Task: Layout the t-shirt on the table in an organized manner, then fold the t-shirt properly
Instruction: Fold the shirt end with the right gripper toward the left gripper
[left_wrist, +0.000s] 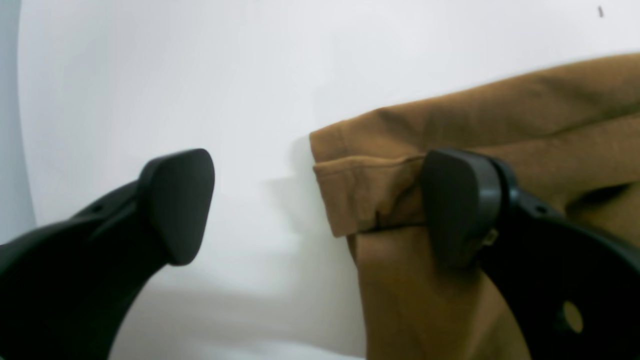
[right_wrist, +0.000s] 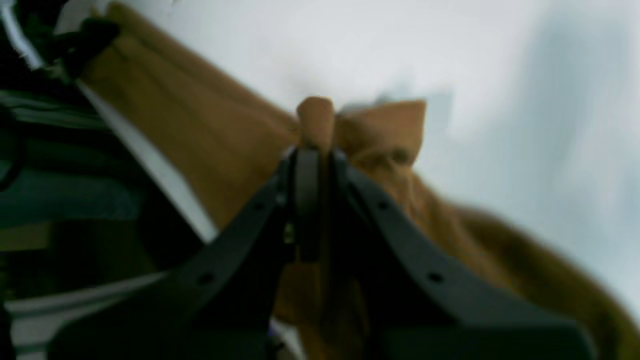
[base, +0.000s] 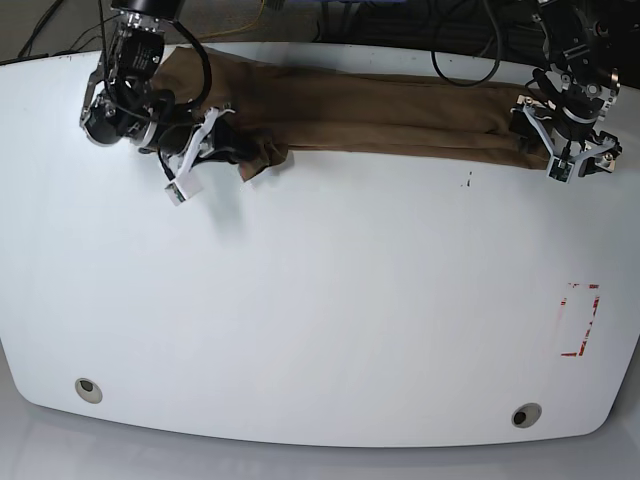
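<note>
Tan t-shirt (right_wrist: 320, 120) between closed right jaws.

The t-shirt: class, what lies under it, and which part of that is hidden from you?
The t-shirt lies on the white table, stretched along its far edge. The table surface beneath the cloth is covered, so nothing under it can be seen.

The shirt (base: 400, 115) is showing as soft matt tan cloth, wrinkled, with a stitched hem at centre frame in the left wrist view; the table (base: 320, 300) is looking smooth, glossy white; the finger pads (left_wrist: 180, 205) are appearing matt black plastic
</note>
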